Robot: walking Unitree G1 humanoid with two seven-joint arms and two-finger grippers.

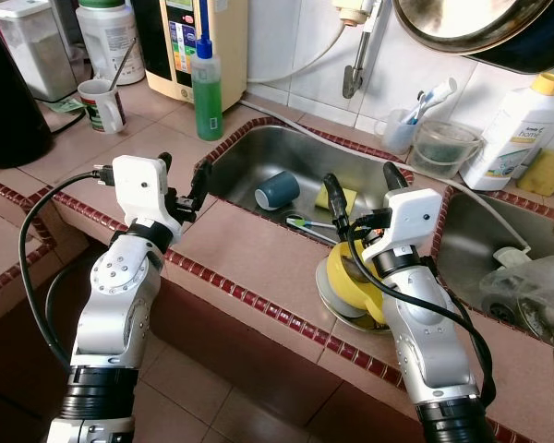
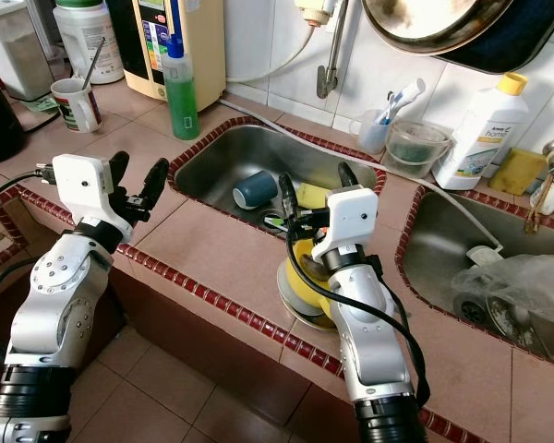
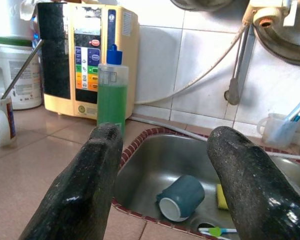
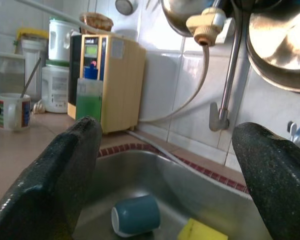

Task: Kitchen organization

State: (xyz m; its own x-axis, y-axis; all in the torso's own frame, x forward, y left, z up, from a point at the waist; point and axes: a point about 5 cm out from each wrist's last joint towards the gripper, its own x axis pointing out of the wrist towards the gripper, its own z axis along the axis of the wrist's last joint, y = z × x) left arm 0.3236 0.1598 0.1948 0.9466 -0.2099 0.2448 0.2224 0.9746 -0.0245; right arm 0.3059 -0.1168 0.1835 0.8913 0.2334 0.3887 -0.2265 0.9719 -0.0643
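A blue cup (image 1: pixel 277 189) lies on its side in the steel sink (image 1: pixel 258 148), next to a yellow sponge (image 1: pixel 338 197) and a green-tipped toothbrush (image 1: pixel 307 222). My left gripper (image 1: pixel 183 173) hovers open over the counter just left of the sink's rim, pointing toward the cup (image 3: pixel 182 198). My right gripper (image 1: pixel 360 180) is open above the sink's front right corner, with nothing between its fingers; the cup (image 4: pixel 136 215) lies below and ahead of it. A yellow dish on a steel plate (image 1: pixel 343 281) sits on the counter under the right wrist.
A green soap bottle (image 1: pixel 207 88), a water purifier (image 1: pixel 194 37) and a mug with a spoon (image 1: pixel 102 103) stand at the back left. A white bottle (image 1: pixel 512 134), a toothbrush cup (image 1: pixel 399 129) and a bowl (image 1: pixel 443 148) line the back. A plastic bag (image 1: pixel 531 286) fills the right basin.
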